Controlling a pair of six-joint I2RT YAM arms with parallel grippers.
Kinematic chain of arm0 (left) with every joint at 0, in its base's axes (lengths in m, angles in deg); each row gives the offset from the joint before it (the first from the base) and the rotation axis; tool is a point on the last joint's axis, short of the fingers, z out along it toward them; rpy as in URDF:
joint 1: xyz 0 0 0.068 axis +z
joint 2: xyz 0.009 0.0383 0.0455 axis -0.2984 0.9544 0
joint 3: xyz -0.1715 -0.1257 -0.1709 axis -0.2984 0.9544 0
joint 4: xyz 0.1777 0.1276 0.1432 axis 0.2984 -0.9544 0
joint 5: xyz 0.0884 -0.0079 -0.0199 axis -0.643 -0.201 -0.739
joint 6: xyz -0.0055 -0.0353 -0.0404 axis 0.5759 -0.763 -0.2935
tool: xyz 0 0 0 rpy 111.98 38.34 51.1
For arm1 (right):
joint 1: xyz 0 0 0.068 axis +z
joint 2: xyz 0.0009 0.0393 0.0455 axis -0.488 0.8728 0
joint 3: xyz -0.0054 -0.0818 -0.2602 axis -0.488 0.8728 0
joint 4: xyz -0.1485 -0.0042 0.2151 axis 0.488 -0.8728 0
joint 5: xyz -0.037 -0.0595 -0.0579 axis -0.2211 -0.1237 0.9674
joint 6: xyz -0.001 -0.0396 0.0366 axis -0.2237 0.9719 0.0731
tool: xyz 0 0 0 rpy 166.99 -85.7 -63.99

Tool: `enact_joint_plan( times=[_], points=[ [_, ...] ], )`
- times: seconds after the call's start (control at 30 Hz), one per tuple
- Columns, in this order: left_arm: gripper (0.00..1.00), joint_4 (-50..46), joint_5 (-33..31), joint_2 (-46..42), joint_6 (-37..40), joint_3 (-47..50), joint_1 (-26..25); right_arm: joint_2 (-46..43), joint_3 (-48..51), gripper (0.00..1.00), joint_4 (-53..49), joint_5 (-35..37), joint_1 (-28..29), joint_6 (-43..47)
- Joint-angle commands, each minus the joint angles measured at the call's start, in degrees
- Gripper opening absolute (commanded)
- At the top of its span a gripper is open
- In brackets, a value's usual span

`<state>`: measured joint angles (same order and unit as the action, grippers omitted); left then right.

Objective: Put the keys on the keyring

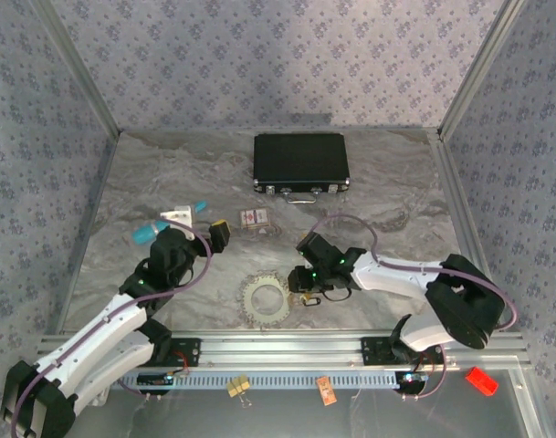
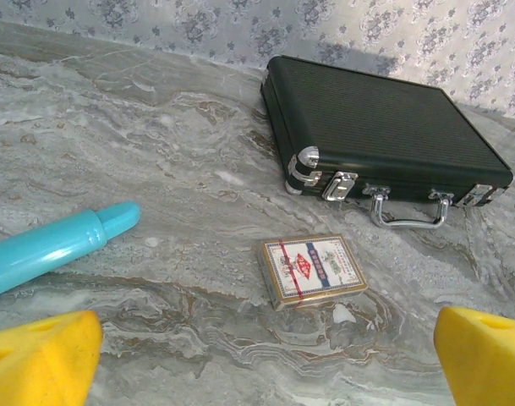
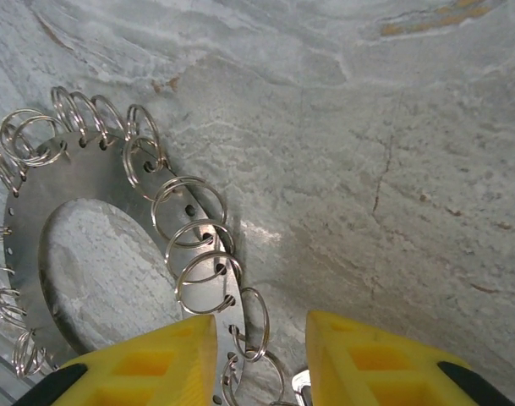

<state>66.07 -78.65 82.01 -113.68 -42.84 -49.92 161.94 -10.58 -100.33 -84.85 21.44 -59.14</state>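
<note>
My right gripper (image 1: 307, 285) (image 3: 259, 364) hangs low over the marble, its yellow fingers (image 3: 147, 364) apart, at the right rim of a flat metal disc (image 1: 264, 297) (image 3: 96, 178) hung with several split rings. One ring of the disc lies in the gap between the jaws. A small silvery piece (image 3: 300, 390) pokes in at the bottom edge between them; I cannot tell whether it is the keyring. A brass glint, the keys (image 1: 309, 298), lies right under this gripper's tip. My left gripper (image 1: 201, 234) (image 2: 265, 355) stands wide open and holds nothing, hovering short of the card box (image 2: 312, 269).
A black case (image 1: 300, 162) (image 2: 384, 127) lies at the back centre. The red-and-white card box (image 1: 255, 218) sits in front of it. A blue tube (image 1: 150, 233) (image 2: 54, 245) lies at the left. The front rail carries a binder clip (image 1: 238, 386) and a red piece (image 1: 481, 380).
</note>
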Motion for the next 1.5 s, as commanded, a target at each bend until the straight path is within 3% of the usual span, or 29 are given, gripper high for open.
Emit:
enact_joint_plan(
  times=[0.0,0.53,0.73,0.93,1.1,1.3,1.47],
  points=[
    [1.0,0.3,0.68,-0.49,-0.54,-1.12,0.48,0.98,0.5,0.32,0.02,-1.0,-0.41,-1.49],
    [1.0,0.44,0.46,-0.54,-0.32,-1.1,0.58,4.49,0.34,0.13,3.52,-6.05,-0.7,-1.92],
    [1.0,0.18,0.59,-0.71,-0.18,-1.19,0.58,4.77,0.11,0.12,3.44,-6.23,-0.83,-1.67],
    [1.0,0.0,0.59,-0.93,0.08,-1.28,0.64,3.72,-0.86,0.0,1.62,-5.48,-0.89,0.06],
    [1.0,0.24,0.96,-1.39,1.64,-1.46,0.65,-2.59,-3.85,0.0,-2.96,-0.48,-0.02,7.59],
    [0.99,2.22,4.18,-3.28,6.8,-1.1,0.63,-12.75,-7.23,0.0,-4.66,10.66,2.61,26.18],
    [0.92,3.75,9.68,-4.79,11.47,-1.19,0.59,-18.69,-8.03,0.0,-0.04,7.16,0.57,38.17]
  ],
)
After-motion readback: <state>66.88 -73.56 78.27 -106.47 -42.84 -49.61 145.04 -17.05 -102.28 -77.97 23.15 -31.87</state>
